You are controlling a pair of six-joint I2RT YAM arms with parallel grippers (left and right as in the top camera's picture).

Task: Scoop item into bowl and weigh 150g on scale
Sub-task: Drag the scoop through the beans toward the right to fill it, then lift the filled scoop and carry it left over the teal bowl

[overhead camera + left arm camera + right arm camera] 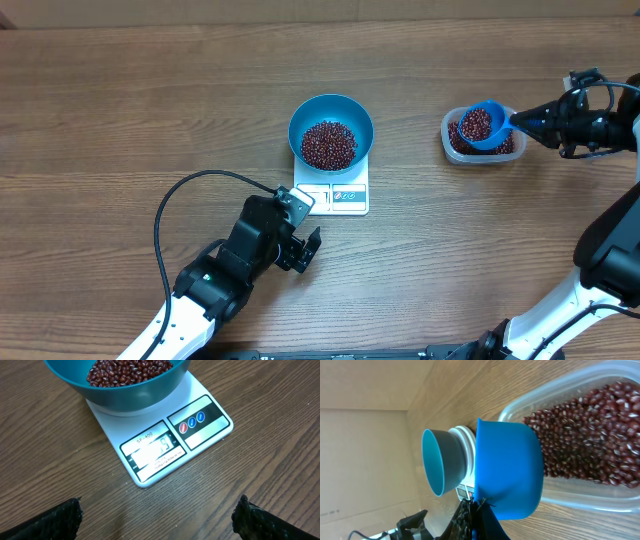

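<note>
Left gripper [305, 250] hung splayed and empty at 7 o'clock of the scale [345, 197], where the blue bowl [300, 112] held beans [329, 145]. At 3 o'clock, the loaded scoop [502, 126] hovered over the tub [447, 135].

Left wrist: the display was too blurred to read.

Right wrist: the right gripper [476, 510] clenched the scoop's handle. The step in hand looked like another transfer, calling for a level carry toward 9 o'clock, then tipping over the bowl.
</note>
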